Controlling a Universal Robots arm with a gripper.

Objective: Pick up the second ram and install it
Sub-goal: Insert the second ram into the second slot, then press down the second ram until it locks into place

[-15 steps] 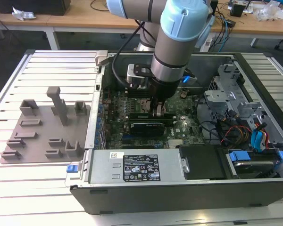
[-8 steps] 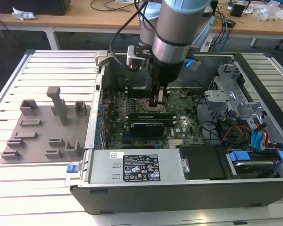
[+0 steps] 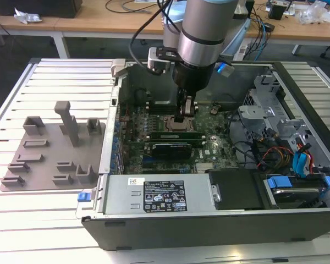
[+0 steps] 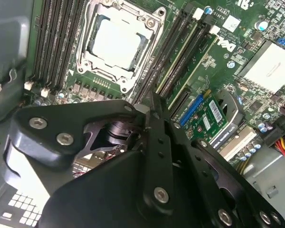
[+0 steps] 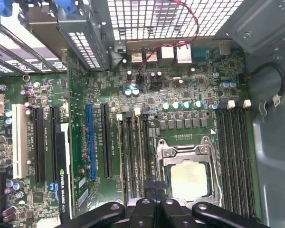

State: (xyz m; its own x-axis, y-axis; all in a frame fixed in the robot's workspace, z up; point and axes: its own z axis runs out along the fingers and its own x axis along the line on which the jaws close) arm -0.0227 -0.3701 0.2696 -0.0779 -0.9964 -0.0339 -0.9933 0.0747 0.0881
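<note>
Inside the open computer case [image 3: 297, 99], gripper [image 3: 186, 114] hangs over the processor socket [image 3: 173, 125]; its grip I cannot tell.

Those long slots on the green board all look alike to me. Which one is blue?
The blue expansion slot, seen in the first wrist view. It alone has that colour: the black slots flank it, and the white slot lies farther off.
</note>
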